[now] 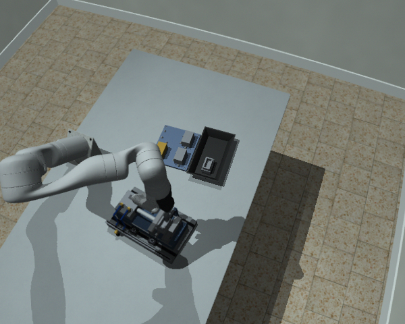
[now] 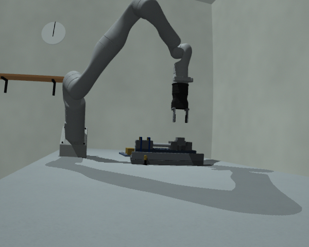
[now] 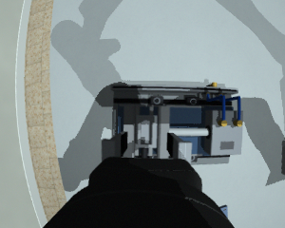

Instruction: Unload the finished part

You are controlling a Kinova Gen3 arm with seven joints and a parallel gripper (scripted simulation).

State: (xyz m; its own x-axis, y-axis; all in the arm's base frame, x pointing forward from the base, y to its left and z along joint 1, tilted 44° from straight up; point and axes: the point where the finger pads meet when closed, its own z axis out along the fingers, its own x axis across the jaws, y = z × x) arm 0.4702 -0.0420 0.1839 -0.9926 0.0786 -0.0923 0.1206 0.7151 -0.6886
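Jaws spread wide and gripping nothing, hanging well above the vise.

The gripper [image 2: 179, 116] is pointing straight down, its two slim pale fingers [image 2: 173, 116] standing fully apart with only air between them, touching nothing. Its black, faceted body is filling the lower wrist view. Directly beneath, the vise [image 1: 153, 223] is sitting on the pale grey surface [image 1: 196, 87]: a blocky dark base, grey steel blocks, blue uprights and small yellow knobs. The finished part [image 1: 208, 165], a small light-grey block with its dark pocket facing up, is lying flat on the floor of the black, rectangular outfeed tray [image 1: 230, 152], well apart from the vise. No writing is legible.
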